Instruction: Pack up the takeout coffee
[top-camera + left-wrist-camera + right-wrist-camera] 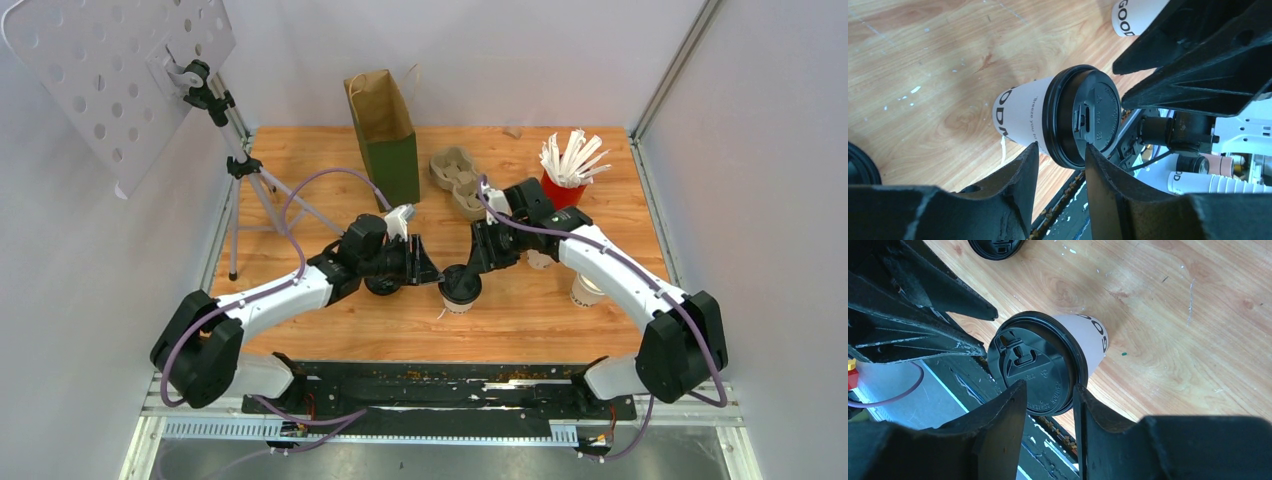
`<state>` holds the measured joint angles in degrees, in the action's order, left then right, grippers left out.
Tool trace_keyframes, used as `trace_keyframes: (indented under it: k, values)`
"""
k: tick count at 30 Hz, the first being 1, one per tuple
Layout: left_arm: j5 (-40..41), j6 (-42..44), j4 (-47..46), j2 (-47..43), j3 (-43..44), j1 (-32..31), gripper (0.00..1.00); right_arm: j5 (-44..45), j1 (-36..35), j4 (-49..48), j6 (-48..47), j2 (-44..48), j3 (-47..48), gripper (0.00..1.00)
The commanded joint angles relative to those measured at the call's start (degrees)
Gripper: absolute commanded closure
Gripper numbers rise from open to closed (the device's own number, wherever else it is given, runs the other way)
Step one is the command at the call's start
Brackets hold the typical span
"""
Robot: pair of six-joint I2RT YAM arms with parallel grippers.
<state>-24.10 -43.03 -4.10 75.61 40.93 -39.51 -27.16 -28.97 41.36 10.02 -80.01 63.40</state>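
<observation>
Lidded cup [460,291] stands upright on the desk [330,150], near-centre, directly between both arms. Left claw [1062,146] comes in from the left and right claw [1048,390] from the right, their tips almost meeting over it. Each claw's jaws are parted around the black lid's [1088,120] rim; can't tell whether either is actually biting or just straddling. Loose black lid [995,246] lies flat on the desk just left of the cup, under the left claw. Second cup [1135,17] sits further right, partly hidden under the right forearm, no lid visible on it. At the back: brown paper bag [388,140] upright and open, pulp carrier [455,172] just right of it, red cup of stirrers [562,188] beyond that. Tripod [250,190] with a perforated board [120,70] stands on the desk near its left edge.
</observation>
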Motion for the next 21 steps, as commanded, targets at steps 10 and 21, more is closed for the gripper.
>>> trace_keyframes:
  k: [10,21]
  values:
    - [-3.0,1.7,-6.1,2.6,-2.0,0.0,0.64,-1.6,-0.5,-4.9,0.6,0.2,-5.0,0.69]
    - [-0.6,1.2,-8.6,3.8,-7.7,-0.1,0.72,0.0,-0.5,-8.0,0.9,2.0,-12.8,0.73]
